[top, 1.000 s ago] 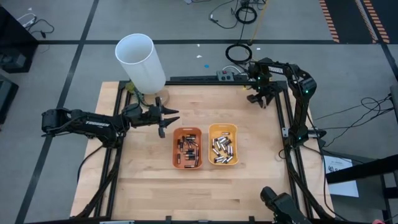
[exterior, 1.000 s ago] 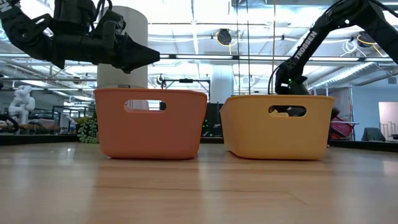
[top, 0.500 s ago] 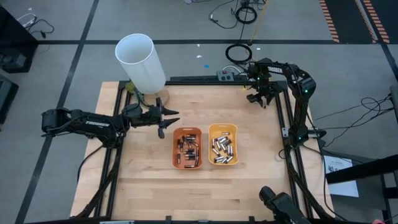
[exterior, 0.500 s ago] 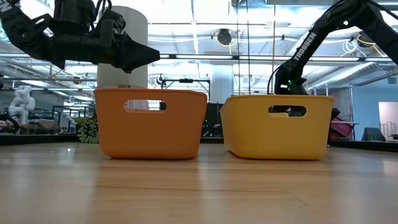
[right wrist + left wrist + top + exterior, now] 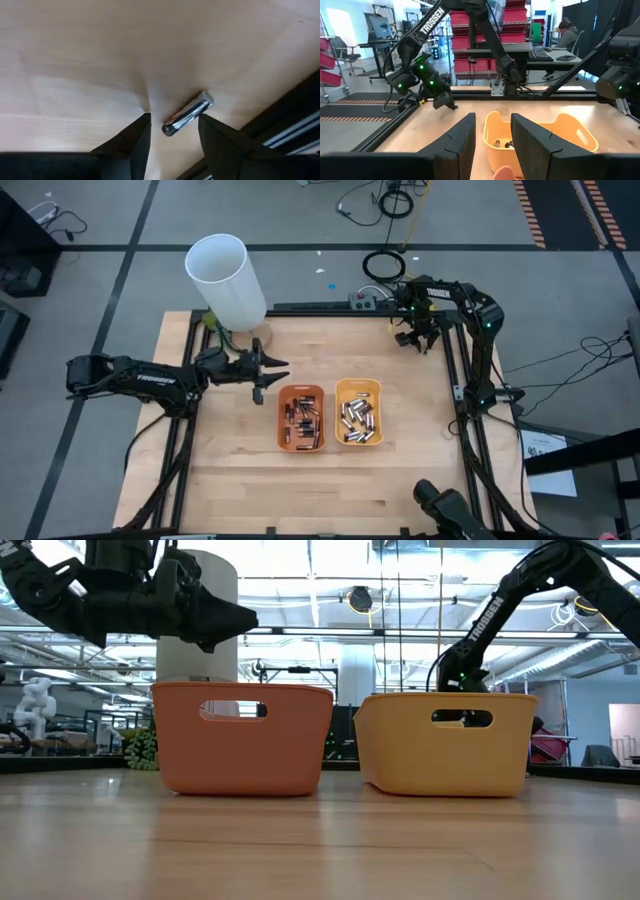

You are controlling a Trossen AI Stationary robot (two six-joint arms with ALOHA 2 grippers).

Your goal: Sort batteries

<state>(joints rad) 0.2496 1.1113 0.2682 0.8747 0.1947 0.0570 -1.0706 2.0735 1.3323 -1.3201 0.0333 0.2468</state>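
Wooden table (image 5: 400, 480) at a sorting station: the right hand (image 5: 172, 125) hangs over the far right corner, fingers parted and empty, a lone silvery battery (image 5: 187, 114) lying loose on the boards between its fingertips, close to the table's dark edge rail. Two trays sit side by side mid-table, an orange tray (image 5: 301, 417) of dark batteries (image 5: 303, 420) and a yellow tray (image 5: 358, 412) of silvery batteries (image 5: 355, 417). The left hand (image 5: 268, 373) hovers just beside the orange tray, fingers apart, holding nothing, near a tall white tube (image 5: 226, 281).
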